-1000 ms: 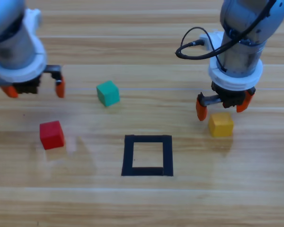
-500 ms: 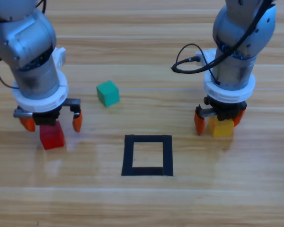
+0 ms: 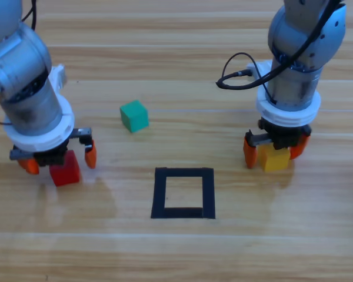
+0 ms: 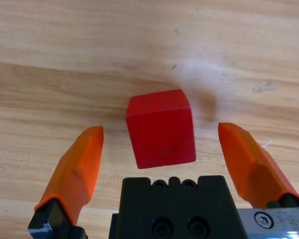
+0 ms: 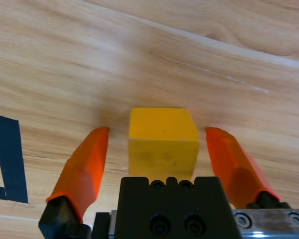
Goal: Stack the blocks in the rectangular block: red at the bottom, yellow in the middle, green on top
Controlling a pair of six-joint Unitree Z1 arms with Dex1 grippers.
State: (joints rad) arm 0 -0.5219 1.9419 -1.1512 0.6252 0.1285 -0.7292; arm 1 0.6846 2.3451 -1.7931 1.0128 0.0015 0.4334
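Left tool (image 3: 57, 159): low over the desk at the left of the high view, its two orange jaws spread apart on either side of the red cube, with a gap showing on each side in the left wrist view, so nothing is clamped.
Right tool (image 3: 275, 150): low over the desk at the right, jaws likewise spread, straddling the yellow cube; the right wrist view shows clear wood between each jaw and the cube's sides.
Black tape square (image 3: 183, 192): lies flat on the desk at the near middle, between the two tools and nearer the viewer than either cube they straddle; its opening shows bare wood. One edge of it shows at the left border of the right wrist view.
Red cube (image 3: 65, 170): rests on the desk left of the tape square, well apart from it, between the left tool's jaws and close to the tool's black body.
Yellow cube (image 3: 276, 160): rests on the desk right of the tape square, near it but not touching, sitting squarely between the right tool's jaws.
Green cube (image 3: 134, 116): stands alone farther back, left of centre, apart from both tools and from the tape square.
Desk (image 3: 176, 252): pale wood planking, grain running across the high view.
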